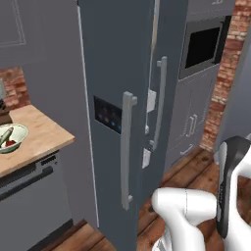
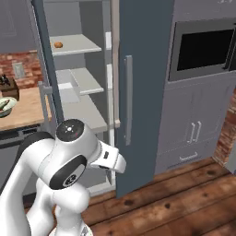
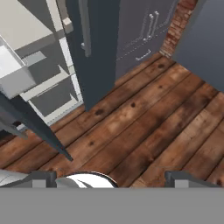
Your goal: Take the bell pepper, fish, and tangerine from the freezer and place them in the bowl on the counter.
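gripper (image 3: pixel 109 177) wide open, holds nothing, aimed at floor | tangerine (image 2: pixel 58 44) sits high on freezer (image 2: pixel 78 83) shelf near its front-left edge | you must raise and reach up-left

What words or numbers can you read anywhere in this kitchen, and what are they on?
There are no words or numbers that can be read.
The dark panel on the freezer door shows small coloured dots, too blurred to read.
The oven window is plain black, with no writing.
The bowl on the counter carries no label.
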Robot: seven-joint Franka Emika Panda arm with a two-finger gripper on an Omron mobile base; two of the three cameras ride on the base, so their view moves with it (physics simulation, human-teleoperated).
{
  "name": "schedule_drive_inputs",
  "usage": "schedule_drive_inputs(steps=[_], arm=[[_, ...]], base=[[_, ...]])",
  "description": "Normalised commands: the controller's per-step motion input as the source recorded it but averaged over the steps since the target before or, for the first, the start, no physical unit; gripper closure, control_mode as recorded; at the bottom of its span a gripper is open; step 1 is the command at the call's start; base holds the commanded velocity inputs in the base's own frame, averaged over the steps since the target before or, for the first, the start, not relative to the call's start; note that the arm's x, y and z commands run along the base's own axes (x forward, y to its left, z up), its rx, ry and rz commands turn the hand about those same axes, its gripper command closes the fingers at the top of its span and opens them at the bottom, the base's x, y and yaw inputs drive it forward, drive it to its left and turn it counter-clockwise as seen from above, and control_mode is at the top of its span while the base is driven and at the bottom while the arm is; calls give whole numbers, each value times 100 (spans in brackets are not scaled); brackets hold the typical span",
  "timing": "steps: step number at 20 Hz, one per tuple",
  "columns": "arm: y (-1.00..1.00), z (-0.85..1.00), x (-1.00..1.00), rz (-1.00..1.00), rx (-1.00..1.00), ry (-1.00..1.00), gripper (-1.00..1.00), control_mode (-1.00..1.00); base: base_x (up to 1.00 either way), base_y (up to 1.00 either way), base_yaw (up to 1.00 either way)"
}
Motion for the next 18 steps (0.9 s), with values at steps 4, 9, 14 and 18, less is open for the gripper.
schedule_drive_inputs(steps=[4,9,14,18], arm=[[0,0,0,0,0,0,-100,100],[0,0,0,0,0,0,-100,100],[0,0,0,0,0,0,-100,100],[0,0,0,0,0,0,-100,100]], base=[[49,-88,-34],[100,-15,0],[100,-18,15],[66,-7,39]])
